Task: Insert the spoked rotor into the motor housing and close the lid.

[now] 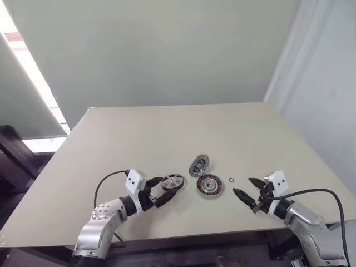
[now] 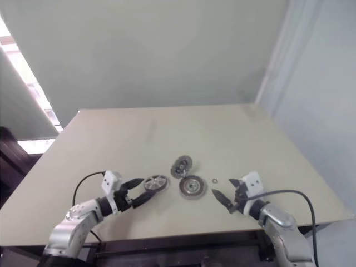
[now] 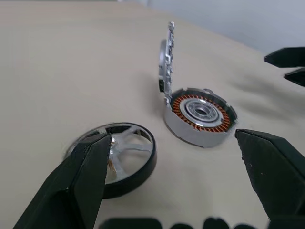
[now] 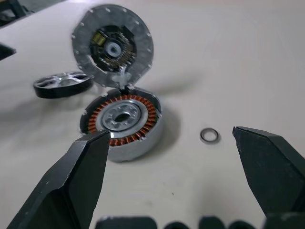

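Observation:
The spoked rotor [image 1: 172, 181] lies flat on the beige table, a silver wheel with a dark rim [image 3: 121, 152]. Just to its right sits the motor housing [image 1: 209, 185], its copper windings showing around a silvery centre [image 4: 121, 121]. The lid [image 1: 199, 164] stands up open from the housing's far edge, inner face towards the right wrist camera [image 4: 113, 45]. My left gripper [image 1: 166, 189] is open right at the rotor's near-left side, one finger [image 3: 86, 171] overlapping its rim. My right gripper [image 1: 241, 186] is open to the right of the housing, holding nothing.
A tiny thin ring [image 1: 231, 179] lies on the table between the housing and my right gripper [image 4: 209, 135]. The table's near edge [image 1: 183, 238] runs just behind both arms. The far half of the tabletop [image 1: 178, 133] is bare.

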Robot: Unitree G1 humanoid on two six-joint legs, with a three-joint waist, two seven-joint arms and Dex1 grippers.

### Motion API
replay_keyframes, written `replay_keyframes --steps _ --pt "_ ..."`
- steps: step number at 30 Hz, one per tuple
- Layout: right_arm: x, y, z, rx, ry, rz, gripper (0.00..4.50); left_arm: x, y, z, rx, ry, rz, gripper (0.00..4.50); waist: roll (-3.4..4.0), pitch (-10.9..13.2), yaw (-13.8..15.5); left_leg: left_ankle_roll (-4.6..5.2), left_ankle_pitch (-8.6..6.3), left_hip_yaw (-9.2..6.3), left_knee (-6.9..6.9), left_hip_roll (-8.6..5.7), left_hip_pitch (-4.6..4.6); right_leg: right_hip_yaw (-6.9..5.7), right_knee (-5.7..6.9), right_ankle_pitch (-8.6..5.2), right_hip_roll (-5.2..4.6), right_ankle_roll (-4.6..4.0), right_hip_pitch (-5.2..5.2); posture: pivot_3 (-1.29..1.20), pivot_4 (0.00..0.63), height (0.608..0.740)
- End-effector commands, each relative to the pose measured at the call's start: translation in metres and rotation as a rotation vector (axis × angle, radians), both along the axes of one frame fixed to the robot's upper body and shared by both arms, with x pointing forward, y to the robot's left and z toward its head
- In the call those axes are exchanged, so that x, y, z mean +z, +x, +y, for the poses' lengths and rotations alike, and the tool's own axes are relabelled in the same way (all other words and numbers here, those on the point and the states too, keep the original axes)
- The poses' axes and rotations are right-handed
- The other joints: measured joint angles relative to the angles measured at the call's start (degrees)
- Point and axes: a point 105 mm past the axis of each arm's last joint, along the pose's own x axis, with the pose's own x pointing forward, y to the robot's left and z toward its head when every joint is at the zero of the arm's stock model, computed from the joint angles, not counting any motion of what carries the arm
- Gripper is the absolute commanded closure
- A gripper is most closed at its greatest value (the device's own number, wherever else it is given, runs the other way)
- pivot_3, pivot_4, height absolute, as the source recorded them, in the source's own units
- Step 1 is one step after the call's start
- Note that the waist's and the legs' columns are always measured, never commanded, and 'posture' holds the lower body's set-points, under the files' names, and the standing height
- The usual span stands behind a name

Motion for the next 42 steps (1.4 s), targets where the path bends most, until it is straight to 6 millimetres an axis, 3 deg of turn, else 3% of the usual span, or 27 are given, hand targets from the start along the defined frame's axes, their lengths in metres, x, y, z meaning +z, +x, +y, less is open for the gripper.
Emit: replay_keyframes --steps 1,10,18,33,41,42 --pt "0.015 0.021 -0.002 -0.056 -0.037 -0.034 0.0 0.016 0.002 -0.015 -0.08 -0.016 -0.039 0.05 0.0 0.0 0.0 0.01 0.01 0.0 0.01 0.0 0.04 0.0 0.0 0.0 0.0 0.0 0.03 0.0 0.0 0.74" --pt "-0.003 0.053 0.01 -0.098 -0.063 -0.041 0.0 0.017 0.002 -0.031 -0.131 -0.036 -0.043 0.05 0.0 0.0 0.0 0.03 0.01 -0.01 -0.08 -0.03 -0.03 0.03 -0.06 0.08 -0.01 0.13 -0.02 0.0 0.0 0.74" --pt "-0.03 0.07 0.008 -0.179 -0.071 0.024 0.0 0.017 0.001 -0.036 -0.153 -0.042 -0.044 0.05 0.03 0.0 0.0 0.03 0.01 -0.01 -0.09 -0.03 -0.02 0.04 -0.04 0.09 0.0 0.13 -0.03 0.0 0.0 0.74" --pt "-0.055 0.074 0.017 -0.135 -0.134 0.088 0.0 0.018 0.0 -0.032 -0.145 -0.03 -0.048 0.05 0.06 0.0 -0.3 0.03 0.01 -0.01 -0.08 -0.03 -0.01 0.05 -0.03 0.09 0.0 0.13 -0.02 0.0 0.0 0.74" --pt "-0.056 0.073 0.022 -0.11 -0.122 0.102 0.0 0.018 0.001 -0.032 -0.143 -0.027 -0.053 0.05 0.06 0.0 -0.3 0.03 0.01 -0.01 -0.07 -0.03 0.04 0.06 -0.02 0.1 0.01 0.13 0.03 0.0 0.0 0.74" --pt "-0.057 0.073 0.024 -0.104 -0.116 0.107 0.17 0.018 0.001 -0.032 -0.143 -0.027 -0.053 0.02 0.06 0.0 -0.3 0.03 0.01 -0.01 -0.07 -0.03 0.05 0.06 -0.01 0.1 0.01 0.13 0.03 0.0 0.0 0.74"
